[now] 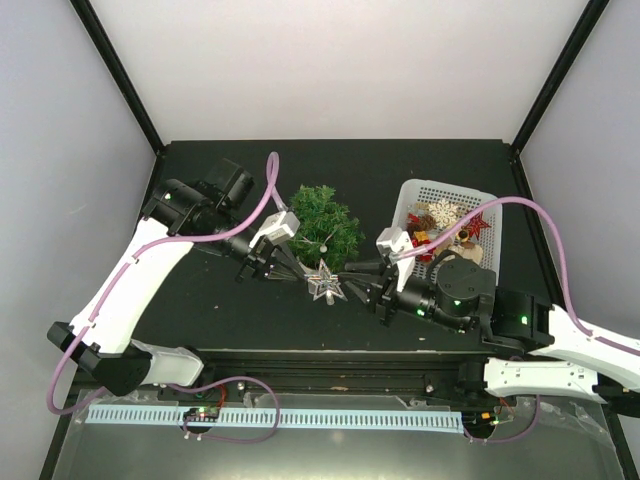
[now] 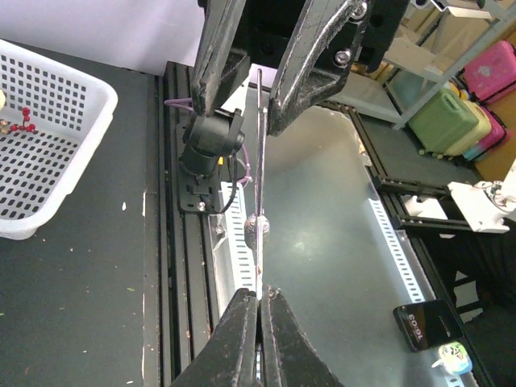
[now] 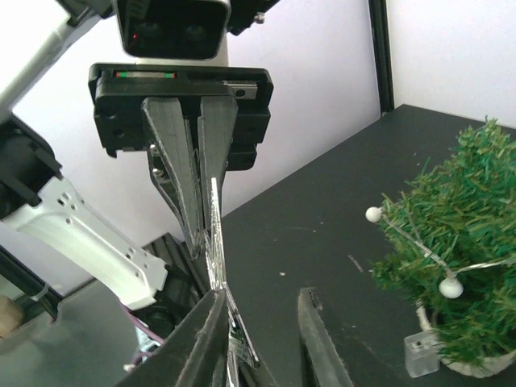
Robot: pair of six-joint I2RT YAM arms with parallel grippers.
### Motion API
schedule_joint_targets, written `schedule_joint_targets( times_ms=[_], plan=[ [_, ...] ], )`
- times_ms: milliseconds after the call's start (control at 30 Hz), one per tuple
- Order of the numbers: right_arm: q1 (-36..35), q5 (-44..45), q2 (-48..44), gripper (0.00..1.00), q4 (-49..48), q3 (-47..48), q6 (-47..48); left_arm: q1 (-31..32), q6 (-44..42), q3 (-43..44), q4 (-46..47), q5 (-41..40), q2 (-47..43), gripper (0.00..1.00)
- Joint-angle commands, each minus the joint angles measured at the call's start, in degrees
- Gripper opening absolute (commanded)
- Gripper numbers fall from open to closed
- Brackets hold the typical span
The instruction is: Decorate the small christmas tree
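A black counter [image 1: 200, 310] is seen inside pale walls, with both arms bent inward over its near half. The left arm [image 1: 130, 285] is reached in from the near left and the right arm [image 1: 560, 350] from the near right, so that their hands are met near the middle. A white mesh basket [image 1: 415, 190] is placed at the far right. It is filled with mixed ornaments [image 1: 440, 215], and its near part is overhung by the right arm's wrist.

The small christmas tree [image 1: 325, 222] is stood upright in a white pot [image 3: 476, 367] at the middle of the counter. It is left of the basket and apart from it.

The left hand [image 2: 260, 300] is closed tight on a silver glitter star ornament [image 1: 325, 282], which is pinched by its thin edge. The star is held just near of the tree, between the tree and the arm bases.

The right hand [image 3: 264, 300] is parted, with one finger set on either side of the same star. Whether either finger is touching the star cannot be told.

A thin wire string with white beads [image 3: 439, 262] is draped across the tree's branches. A small clear box [image 3: 423, 355] is set against the pot on the counter.
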State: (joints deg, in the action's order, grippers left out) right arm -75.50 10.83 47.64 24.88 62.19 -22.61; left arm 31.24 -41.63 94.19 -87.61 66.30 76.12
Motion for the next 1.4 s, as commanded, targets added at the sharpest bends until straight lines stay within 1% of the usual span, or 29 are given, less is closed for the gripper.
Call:
schedule_joint_targets(
  times_ms=[0,67,100,300,400,433,500,533,567,633,700,733,800,867,933,1033,1133,1300,1367],
  plan=[
    [-0.2,-0.2,-1.2,0.21,1.4,1.9,0.6,0.4,-1.6,-0.3,-1.3,0.4,-0.5,0.02],
    [-0.2,-0.2,-1.2,0.07,1.8,2.0,0.7,0.6,-1.5,-0.4,-1.3,0.2,-0.5,0.02],
    [-0.2,-0.2,-1.1,0.02,2.1,2.2,0.8,0.6,-1.6,-0.4,-1.2,0.0,-0.5,0.02],
    [-0.2,-1.9,0.6,0.01,4.0,4.4,1.6,0.7,-1.6,-0.4,-1.0,-0.5,-0.3,0.02],
    [-0.2,-2.2,1.8,0.01,4.8,5.3,2.1,0.7,0.0,-0.5,0.5,-1.8,-0.5,0.02],
    [-0.2,-1.9,2.0,0.01,4.8,5.4,2.1,0.7,1.4,-0.7,1.5,-3.2,-0.6,0.1],
    [-0.2,-0.7,1.8,0.01,4.3,5.3,2.2,0.7,3.1,-1.2,3.5,-6.2,-0.7,0.41],
    [-0.2,0.2,1.6,0.01,3.9,5.4,2.1,0.7,3.2,-1.3,4.0,-7.6,-0.6,0.52],
    [-0.2,1.5,1.4,0.01,3.4,5.3,2.1,0.7,3.3,-1.6,4.4,-9.0,-0.5,0.59],
    [-0.3,4.7,0.6,0.01,2.5,5.5,2.3,0.6,5.0,-2.6,6.5,-12.6,-0.2,0.64],
    [-0.2,9.2,-0.2,0.01,1.4,5.6,2.5,0.3,8.9,-3.1,10.2,-17.5,-0.2,0.66],
    [-0.2,12.4,-0.6,0.01,0.8,5.6,2.6,-0.5,12.2,-3.7,13.2,-20.2,-0.7,0.66],
    [-0.1,19.0,-1.6,0.01,-1.4,5.3,3.2,-4.8,16.6,-4.4,18.3,-23.0,-2.2,0.65],
    [0.3,23.4,-2.6,0.01,-5.4,4.1,4.8,-9.4,18.7,-4.1,20.4,-22.4,-2.4,0.65],
    [1.8,25.2,-2.4,0.01,-9.4,3.1,5.9,-14.4,20.4,-4.7,22.1,-19.1,-4.6,0.65],
    [7.5,21.1,1.5,0.01,-10.1,5.0,4.6,-19.4,22.7,-7.5,25.4,-12.2,-5.5,0.65],
    [11.2,15.9,5.8,0.01,-12.1,6.6,5.0,-21.1,23.1,-8.9,25.9,-7.7,-5.6,0.65],
    [18.8,5.7,12.3,0.01,-15.8,8.7,4.1,-24.1,20.9,-9.1,25.9,-5.4,-7.4,0.65],
    [20.7,4.1,14.7,0.01,-17.3,9.3,3.7,-26.3,19.8,-8.6,25.0,-3.8,-7.8,0.66]
  ],
)
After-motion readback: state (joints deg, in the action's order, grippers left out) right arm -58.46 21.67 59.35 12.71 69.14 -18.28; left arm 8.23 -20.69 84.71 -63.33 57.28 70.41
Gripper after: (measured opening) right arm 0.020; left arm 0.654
